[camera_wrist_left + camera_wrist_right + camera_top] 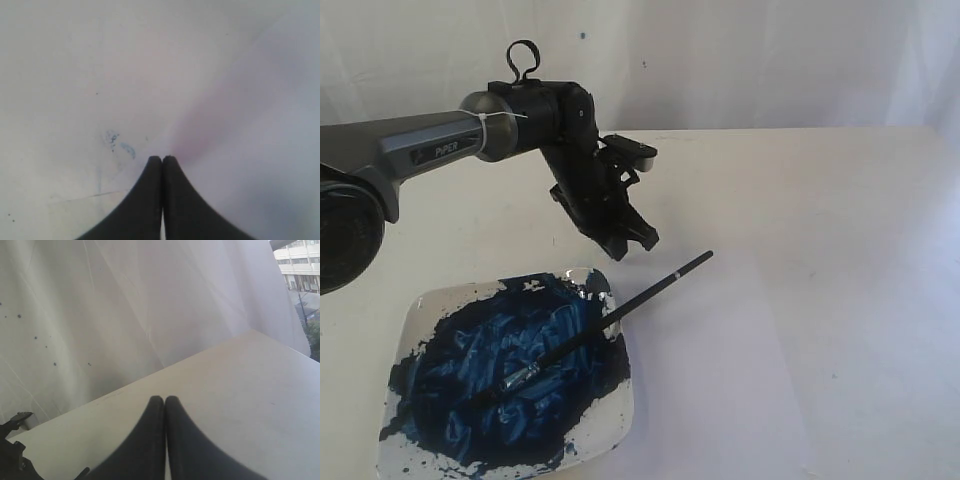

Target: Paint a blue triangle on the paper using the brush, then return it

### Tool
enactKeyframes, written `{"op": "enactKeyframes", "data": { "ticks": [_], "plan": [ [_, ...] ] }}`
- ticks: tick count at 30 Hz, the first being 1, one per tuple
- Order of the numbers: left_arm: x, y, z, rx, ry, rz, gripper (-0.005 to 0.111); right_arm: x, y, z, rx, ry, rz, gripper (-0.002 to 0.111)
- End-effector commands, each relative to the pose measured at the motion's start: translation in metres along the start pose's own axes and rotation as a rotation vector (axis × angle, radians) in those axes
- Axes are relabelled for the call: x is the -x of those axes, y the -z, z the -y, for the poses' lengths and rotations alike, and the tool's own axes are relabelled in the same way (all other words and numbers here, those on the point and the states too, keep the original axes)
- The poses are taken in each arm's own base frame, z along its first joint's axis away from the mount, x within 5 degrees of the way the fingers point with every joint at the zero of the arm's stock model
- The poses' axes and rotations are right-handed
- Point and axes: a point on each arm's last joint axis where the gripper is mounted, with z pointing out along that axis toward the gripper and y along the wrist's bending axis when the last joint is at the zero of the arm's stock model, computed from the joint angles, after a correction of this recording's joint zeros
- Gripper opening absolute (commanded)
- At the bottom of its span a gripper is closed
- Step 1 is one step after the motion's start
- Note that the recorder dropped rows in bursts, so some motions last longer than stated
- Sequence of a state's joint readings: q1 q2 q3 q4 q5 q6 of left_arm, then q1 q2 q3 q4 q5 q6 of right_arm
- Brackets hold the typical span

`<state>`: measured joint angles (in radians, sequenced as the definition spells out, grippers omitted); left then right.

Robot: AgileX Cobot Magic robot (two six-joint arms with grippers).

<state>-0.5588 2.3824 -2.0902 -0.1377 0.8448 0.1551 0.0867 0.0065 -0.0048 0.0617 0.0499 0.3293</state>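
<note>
The brush (600, 325) lies across a white plate (415, 315) smeared with dark blue paint. Its bristles sit in the paint and its black handle sticks out over the rim to the right. My left gripper (630, 245) hangs shut and empty left of the handle's far end, pointing down at the table. In the left wrist view the gripper (162, 159) has its fingers pressed together. The paper (800, 320) lies right of the plate as a cooler white sheet (250, 150). No blue triangle is in view. My right gripper (165, 399) is shut and empty over bare table.
A white backdrop cloth (740, 60) hangs behind the table. Small blue paint smudges (120, 145) mark the tabletop near the left fingertips. The left arm's links (410, 150) reach in from the left. A window (300, 270) shows past the cloth's edge.
</note>
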Motion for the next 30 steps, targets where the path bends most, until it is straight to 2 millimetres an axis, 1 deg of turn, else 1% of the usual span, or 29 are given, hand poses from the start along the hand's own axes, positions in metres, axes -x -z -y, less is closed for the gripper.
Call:
{"op": "enactKeyframes", "data": {
  "ticks": [1,30],
  "plan": [
    [-0.0015,-0.0004,0.0024,-0.023,0.004,-0.023,0.000,-0.0008,0.0004,0.0007,-0.003,0.010,0.006,0.000],
    [-0.0061,-0.0030,0.0047,-0.053,0.013,-0.071,0.000,-0.0008,0.0004,0.0007,-0.003,0.010,0.006,0.000]
  ]
}}
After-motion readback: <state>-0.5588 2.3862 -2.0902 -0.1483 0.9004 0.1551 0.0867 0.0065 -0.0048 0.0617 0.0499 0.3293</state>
